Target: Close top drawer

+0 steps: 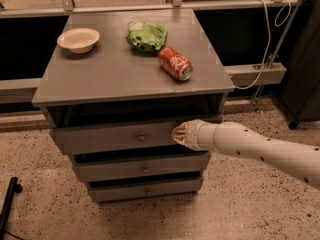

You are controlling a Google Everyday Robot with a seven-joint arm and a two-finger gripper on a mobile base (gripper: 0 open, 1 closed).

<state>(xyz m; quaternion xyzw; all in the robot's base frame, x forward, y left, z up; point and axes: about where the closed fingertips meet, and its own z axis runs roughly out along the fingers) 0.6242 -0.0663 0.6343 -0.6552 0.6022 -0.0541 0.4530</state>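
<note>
The top drawer [105,137] is grey wood-grain with a small round brass knob [141,137] at the centre of its front. It stands out a little from the cabinet, with a dark gap above its front panel. My gripper [178,134] is at the end of the white arm [255,146] that comes in from the right. It presses against the right part of the drawer's front panel, to the right of the knob.
On the cabinet top [120,74] lie a white bowl [78,39], a green chip bag [146,35] and a red soda can [175,63]. Two lower drawers [145,169] sit below. A white cable [267,49] hangs at the right. A black pole base [10,199] is at the lower left.
</note>
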